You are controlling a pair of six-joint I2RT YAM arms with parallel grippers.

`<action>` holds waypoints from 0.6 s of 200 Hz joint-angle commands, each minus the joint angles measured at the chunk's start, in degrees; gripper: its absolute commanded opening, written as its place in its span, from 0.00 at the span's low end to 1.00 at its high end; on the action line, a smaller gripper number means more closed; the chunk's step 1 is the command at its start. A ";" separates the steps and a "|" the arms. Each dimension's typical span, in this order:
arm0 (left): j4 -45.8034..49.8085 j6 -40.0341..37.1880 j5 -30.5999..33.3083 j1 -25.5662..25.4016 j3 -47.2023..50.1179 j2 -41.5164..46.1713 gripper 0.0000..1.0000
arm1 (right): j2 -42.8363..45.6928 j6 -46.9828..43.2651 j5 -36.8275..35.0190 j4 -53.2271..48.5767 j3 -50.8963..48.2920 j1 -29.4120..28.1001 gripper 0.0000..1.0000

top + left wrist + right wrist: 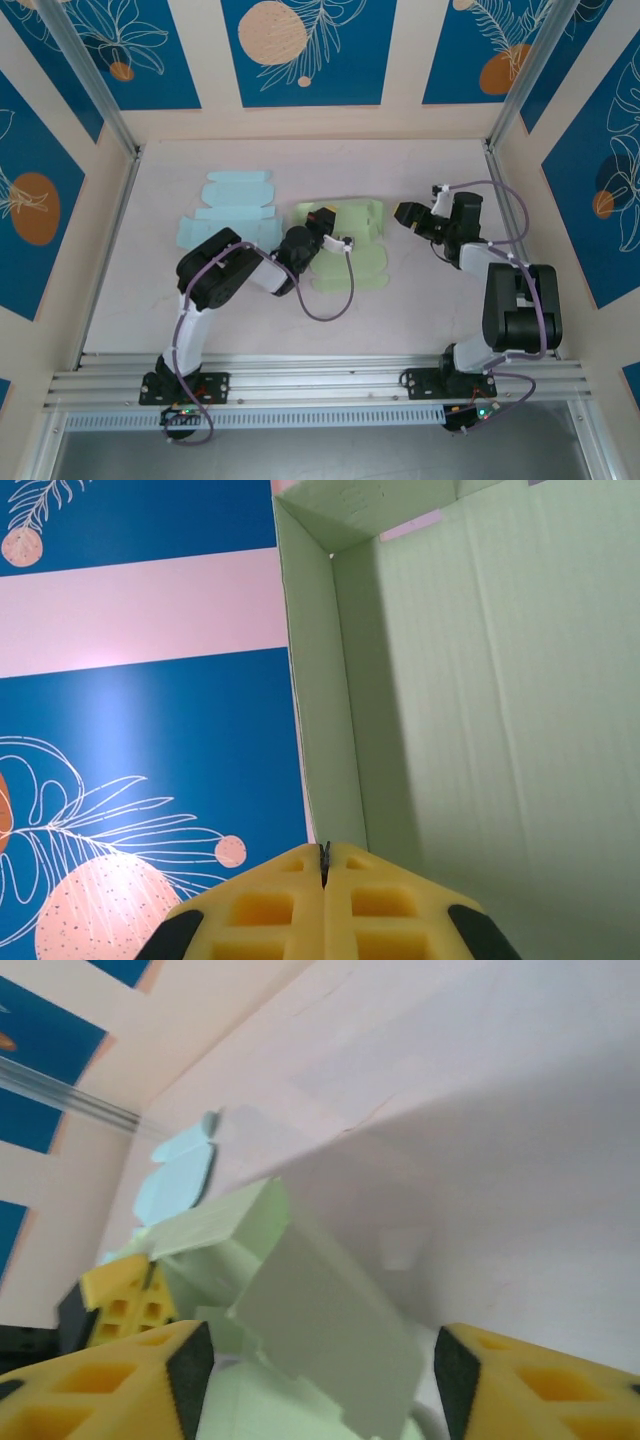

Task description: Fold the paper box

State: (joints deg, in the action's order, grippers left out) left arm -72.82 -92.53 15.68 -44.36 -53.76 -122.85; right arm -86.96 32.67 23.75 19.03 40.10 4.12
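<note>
While the green paper box (365, 262) lies half-folded at the middle of the table (420, 320), the left gripper (322, 220) is pinched tight on one of its upright walls. Just right of the box hangs the right gripper (407, 212), jaws apart, and flat blue blanks (235, 205) lie to the far left.

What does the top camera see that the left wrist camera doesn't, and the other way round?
Top camera: the flat blue cardboard lying on the table, and the right end effector open beside the green box. Left wrist camera: a close look inside the box, with its upright wall running down into the left end effector, whose yellow pads are shut on it. Both: the green box and the left end effector.
</note>
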 commanded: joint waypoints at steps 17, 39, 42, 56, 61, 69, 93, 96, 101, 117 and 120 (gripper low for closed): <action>-0.29 -0.97 -0.74 -1.13 0.41 2.05 0.00 | -6.17 0.55 -0.53 -5.94 5.88 0.63 0.53; -0.14 -1.03 -0.69 -1.14 0.23 2.00 0.00 | -10.62 0.48 0.51 -5.39 8.65 -0.22 0.53; -0.13 -0.99 -0.66 -1.19 0.23 2.00 0.00 | -11.13 0.47 0.47 -5.55 9.09 -0.33 0.53; -0.22 -0.99 -0.63 -1.15 0.32 1.96 0.00 | -13.61 -0.02 1.52 -5.69 10.59 -1.01 0.53; -0.21 -1.00 -0.58 -1.16 0.32 1.91 0.00 | -14.17 -0.20 2.06 -5.46 10.86 -1.28 0.53; -0.13 -0.94 -0.55 -1.23 0.32 1.83 0.00 | -14.68 -0.53 2.73 -4.95 11.00 -1.85 0.53; 0.12 -0.66 -0.26 -1.11 0.16 1.65 0.00 | -13.49 -1.89 2.96 -3.28 8.94 -3.99 0.53; 0.13 -0.59 -0.22 -1.12 0.15 1.50 0.00 | -13.26 -1.95 2.89 -2.92 8.56 -4.18 0.53; 0.22 -0.51 -0.13 -1.13 0.08 1.50 0.00 | -12.84 -1.99 2.65 -2.51 7.85 -4.56 0.53; 0.38 -0.29 -0.11 -1.08 -0.12 1.16 0.00 | -11.36 -2.23 2.07 -1.56 5.72 -5.52 0.54; 0.35 -0.22 -0.05 -1.09 -0.20 1.16 0.00 | -11.12 -2.25 1.90 -1.46 5.45 -5.76 0.53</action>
State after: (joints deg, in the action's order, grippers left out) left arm -72.64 -93.17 15.70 -44.77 -53.69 -122.54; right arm -100.75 32.08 24.71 16.10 48.31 -0.27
